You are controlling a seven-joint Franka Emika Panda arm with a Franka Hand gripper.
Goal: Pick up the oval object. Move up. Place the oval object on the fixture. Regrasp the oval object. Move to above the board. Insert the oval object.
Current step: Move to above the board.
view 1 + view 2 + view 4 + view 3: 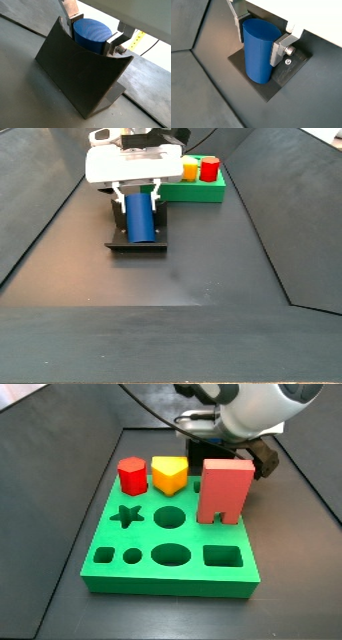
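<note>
The board [167, 554] is lying on the dark worktop [201, 268], right next to the spot where the work is going on. Its oval hole is showing empty in a side view, so the insertion is waiting to be done. A red hexagonal peg [131, 475], a yellow peg [168, 475] and a tall pink block [225, 491] are standing on its far half.

The fixture [134, 236] is sitting on the floor beside the board, and in a wrist view its sloped plate [80, 67] is rising from the base. The oval object [139, 216] is leaning along that slope, one end toward the base and the other up at the hand.

The hand [138, 190] is hanging right over the fixture, and its silver fingers [280, 49] are flanking the upper part of the oval object in both wrist views, pads against its rounded sides. They seem to be pinching it, though whether they are gripping firmly or only touching is hard to judge from these angles.

By my reading the pick-up, the lift and the placing on the fixture are done, and the regrasp is the step in hand. Carrying the oval object over the board and pushing it into the oval hole are left.
</note>
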